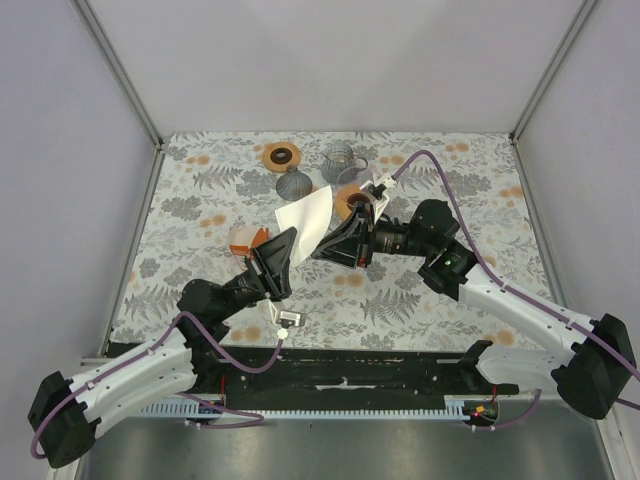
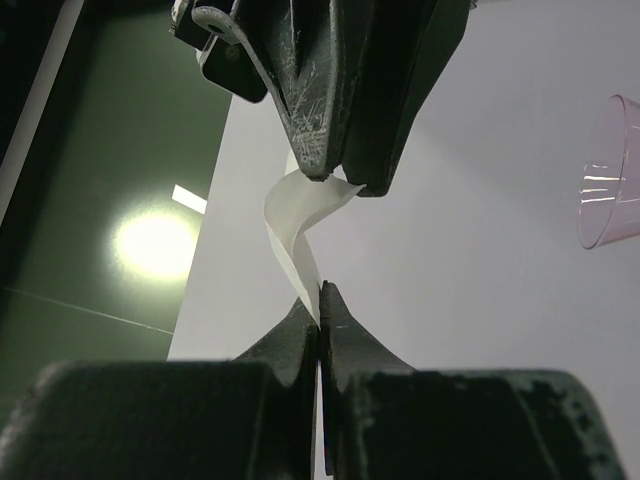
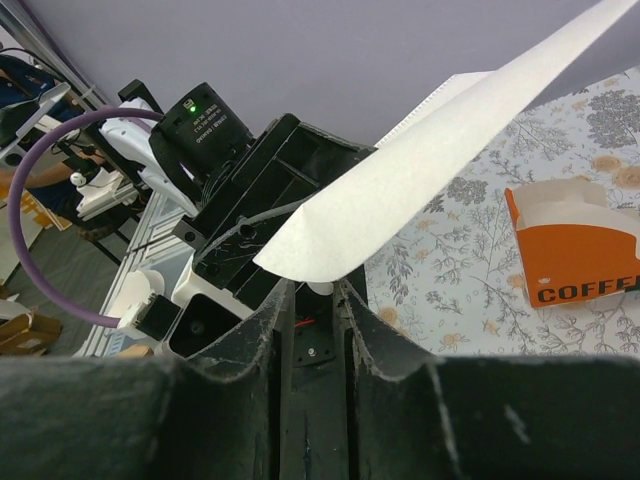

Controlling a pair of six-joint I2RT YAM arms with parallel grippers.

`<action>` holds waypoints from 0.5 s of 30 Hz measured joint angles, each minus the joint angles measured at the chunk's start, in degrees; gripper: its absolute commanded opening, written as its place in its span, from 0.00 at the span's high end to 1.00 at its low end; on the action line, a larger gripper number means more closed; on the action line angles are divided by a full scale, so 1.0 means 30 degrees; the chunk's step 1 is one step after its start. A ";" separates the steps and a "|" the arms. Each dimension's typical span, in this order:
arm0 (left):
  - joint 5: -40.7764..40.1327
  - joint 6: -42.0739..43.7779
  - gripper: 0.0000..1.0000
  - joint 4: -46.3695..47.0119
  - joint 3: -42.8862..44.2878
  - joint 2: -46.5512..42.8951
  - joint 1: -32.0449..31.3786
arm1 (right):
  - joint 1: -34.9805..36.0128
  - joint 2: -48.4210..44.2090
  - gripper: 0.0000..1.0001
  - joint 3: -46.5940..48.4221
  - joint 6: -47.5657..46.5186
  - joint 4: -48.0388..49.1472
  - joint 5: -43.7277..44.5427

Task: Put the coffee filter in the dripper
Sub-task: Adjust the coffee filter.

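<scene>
Coffee filter (image 1: 305, 218) points fan-edge away, tip hidden; left fingers (image 2: 297, 335) clench it, right fingers (image 3: 262, 325) slightly parted.

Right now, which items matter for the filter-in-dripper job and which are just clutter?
Job: thin white paper coffee filter; round orange ring dripper.
Lying about: dark grey ribbed cone; clear glass jug; orange-and-white paper packet.
</scene>
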 measured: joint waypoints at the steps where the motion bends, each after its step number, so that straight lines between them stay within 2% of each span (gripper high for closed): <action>1: 0.0000 0.0000 0.98 0.0000 0.0000 0.0022 0.0000 | 0.0000 0.0000 0.71 0.0000 -0.0007 0.0036 -0.0007; 9: 0.0000 0.0000 0.98 -0.0015 0.0022 0.0051 0.0000 | 0.0007 0.0007 0.70 0.0007 0.0087 0.0073 0.0087; 15: 0.0007 0.0000 0.98 -0.0102 0.0022 0.0051 0.0000 | 0.0007 0.0044 0.66 0.0007 0.0299 0.0495 0.0627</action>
